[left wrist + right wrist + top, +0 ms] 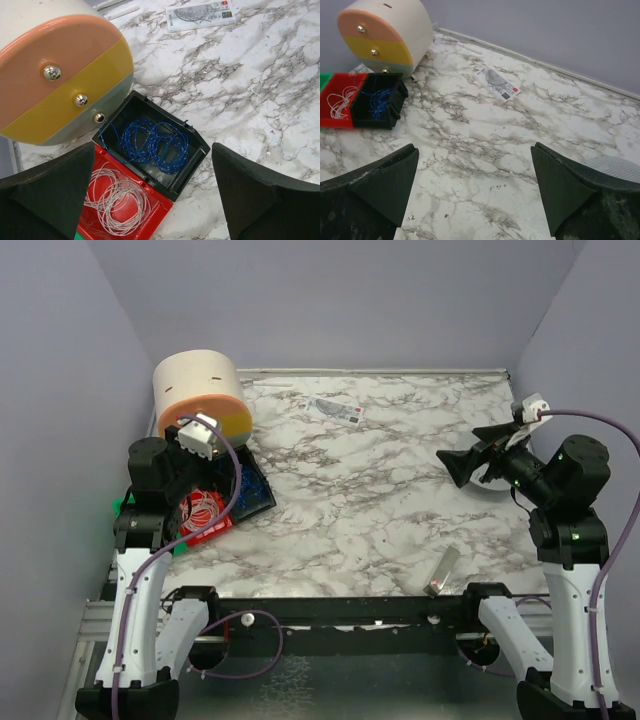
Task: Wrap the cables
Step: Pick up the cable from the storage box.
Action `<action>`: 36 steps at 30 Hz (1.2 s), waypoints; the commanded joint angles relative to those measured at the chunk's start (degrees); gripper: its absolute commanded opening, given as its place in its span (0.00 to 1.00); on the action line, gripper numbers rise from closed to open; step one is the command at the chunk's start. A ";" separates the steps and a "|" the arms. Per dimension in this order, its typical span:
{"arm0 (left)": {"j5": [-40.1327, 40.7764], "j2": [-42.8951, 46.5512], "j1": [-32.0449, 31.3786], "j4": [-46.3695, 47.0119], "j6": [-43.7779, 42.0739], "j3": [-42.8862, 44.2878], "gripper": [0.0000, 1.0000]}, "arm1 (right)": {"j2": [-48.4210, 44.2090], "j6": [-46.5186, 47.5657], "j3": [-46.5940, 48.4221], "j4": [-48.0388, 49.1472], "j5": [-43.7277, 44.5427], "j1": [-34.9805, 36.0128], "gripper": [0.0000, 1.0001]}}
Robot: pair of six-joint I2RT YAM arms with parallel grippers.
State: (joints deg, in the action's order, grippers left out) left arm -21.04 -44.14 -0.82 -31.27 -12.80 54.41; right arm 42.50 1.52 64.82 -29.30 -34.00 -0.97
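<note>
**Both jaws released, nothing held**

Only the overhead view shows what lies nearest: a small silvery flat piece (443,572) by the front edge of the marble tabletop (380,510), ahead of my right base. My left gripper (155,200) hangs with its jaws spread wide and nothing between them. Its wrist camera looks down into a red bin (159,207) holding a white-pink coil (117,197) and, right against it, a black bin (197,150) holding a blue coil (150,145). From above, my own left arm covers part of both bins. My right gripper (475,200) is likewise released and empty, well apart from the bins. Its camera catches a white mesh disc (615,167) just beside one finger. The thin dark grey cable is too fine for me to pick out in any view. Farther back, a round drawer unit (60,75) with three metal knobs stands just behind the black bin, and a packaged protractor (497,85) lies flat near the rear. Plain lilac-grey walls (350,300) close in three sides.
</note>
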 commanded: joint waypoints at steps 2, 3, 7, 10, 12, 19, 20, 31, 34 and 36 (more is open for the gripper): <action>-2.61 0.84 1.78 1.43 -0.74 -1.25 0.99 | -1.09 1.73 -2.21 1.81 -7.10 -0.35 1.00; -2.99 0.85 1.83 1.47 -0.97 -1.50 0.99 | -1.03 2.17 -2.64 1.97 -7.61 -0.35 1.00; -5.14 0.86 1.96 1.47 -1.90 -2.74 0.99 | -0.96 4.83 -4.91 3.50 -8.51 -0.35 1.00; -5.51 0.71 2.04 1.47 -2.68 -3.44 0.99 | -0.60 4.87 -6.18 4.85 -7.68 -0.35 1.00; -5.42 0.56 2.05 1.56 -2.94 -3.70 0.99 | -0.43 4.98 -6.55 5.25 -7.74 -0.35 1.00; -4.47 -0.19 2.39 2.81 -4.32 -5.61 0.99 | 0.18 4.68 -9.26 7.71 -10.23 -0.35 1.00; -4.15 -0.37 2.48 3.01 -4.33 -5.85 0.99 | 0.25 4.64 -9.75 8.29 -10.74 -0.35 1.00; 1.39 -6.21 2.86 4.14 -3.42 -6.66 0.99 | 1.59 4.02 -12.89 11.57 -12.09 -0.35 1.00; 3.07 -9.71 2.92 4.02 -2.82 -6.02 0.99 | 1.62 4.02 -13.06 11.74 -12.14 -0.35 1.00; 2.92 -11.77 2.89 4.02 -2.68 -5.67 0.99 | 1.58 4.02 -13.17 11.76 -12.14 -0.35 1.00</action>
State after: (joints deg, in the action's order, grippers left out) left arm -20.64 -52.23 1.67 -27.90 -15.94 47.83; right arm 44.10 5.61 52.47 -19.27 -44.66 -0.97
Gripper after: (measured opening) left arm 0.990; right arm 0.998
